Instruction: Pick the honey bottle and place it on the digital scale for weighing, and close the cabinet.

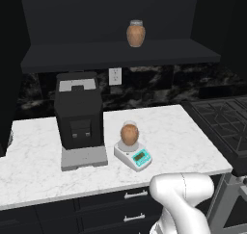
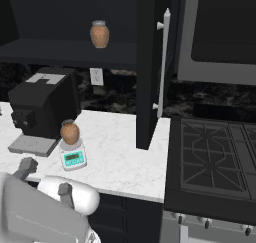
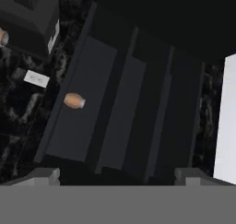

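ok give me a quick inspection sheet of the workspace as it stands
surface: white marble counter, bare around the appliances
job's things: honey bottle upright on the digital scale; cabinet door open, edge-on, with its silver handle
clutter: coffee machine left of the scale; second jar on the cabinet shelf
grippers: gripper jaws open, empty, facing the cabinet
cables: nothing seen
surroundings: wall outlet, stove, drawers

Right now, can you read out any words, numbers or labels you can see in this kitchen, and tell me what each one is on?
No text here can be read.
Scale: its teal display shows dark marks, too small and blurred to read.
Coffee machine: no readable label or brand.
Jar on the scale and jar on the shelf: no labels visible.
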Robot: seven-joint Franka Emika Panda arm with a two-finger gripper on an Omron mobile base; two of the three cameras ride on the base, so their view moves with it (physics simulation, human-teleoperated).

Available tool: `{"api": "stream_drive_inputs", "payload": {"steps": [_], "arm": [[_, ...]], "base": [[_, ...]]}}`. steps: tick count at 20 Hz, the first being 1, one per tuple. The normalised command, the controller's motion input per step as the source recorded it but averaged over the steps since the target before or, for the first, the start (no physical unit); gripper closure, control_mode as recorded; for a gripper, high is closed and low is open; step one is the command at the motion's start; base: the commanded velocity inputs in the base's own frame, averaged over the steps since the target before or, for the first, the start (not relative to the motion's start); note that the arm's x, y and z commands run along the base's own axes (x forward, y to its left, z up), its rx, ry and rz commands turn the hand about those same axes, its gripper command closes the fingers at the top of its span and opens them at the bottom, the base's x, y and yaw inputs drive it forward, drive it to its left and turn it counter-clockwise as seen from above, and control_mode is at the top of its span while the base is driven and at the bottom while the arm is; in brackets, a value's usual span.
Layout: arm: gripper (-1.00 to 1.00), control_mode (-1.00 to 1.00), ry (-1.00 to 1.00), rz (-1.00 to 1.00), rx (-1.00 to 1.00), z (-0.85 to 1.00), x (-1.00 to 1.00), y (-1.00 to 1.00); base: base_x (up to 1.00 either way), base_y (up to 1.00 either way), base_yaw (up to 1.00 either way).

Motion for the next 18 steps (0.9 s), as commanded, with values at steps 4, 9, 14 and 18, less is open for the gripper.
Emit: {"api": "stream_drive_inputs", "payload": {"steps": [4, 9, 14, 18], "arm": [[-1.0, -1.0, -0.69, 0.0, 0.16, -1.0, 0.3, -0.55], [-1.0, -1.0, -0.55, 0.01, 0.09, -1.0, 0.95, -0.28], [-1.0, -1.0, -0.45, 0.01, 0.0, -1.0, 1.0, 0.04], [-1.0, -1.0, -0.28, 0.0, 0.0, -1.0, 1.0, -0.03]], "base": [[0.0, 0.0, 0.0], [0.0, 0.0, 0.0], [0.0, 0.0, 0.0], [0.0, 0.0, 0.0]]}}
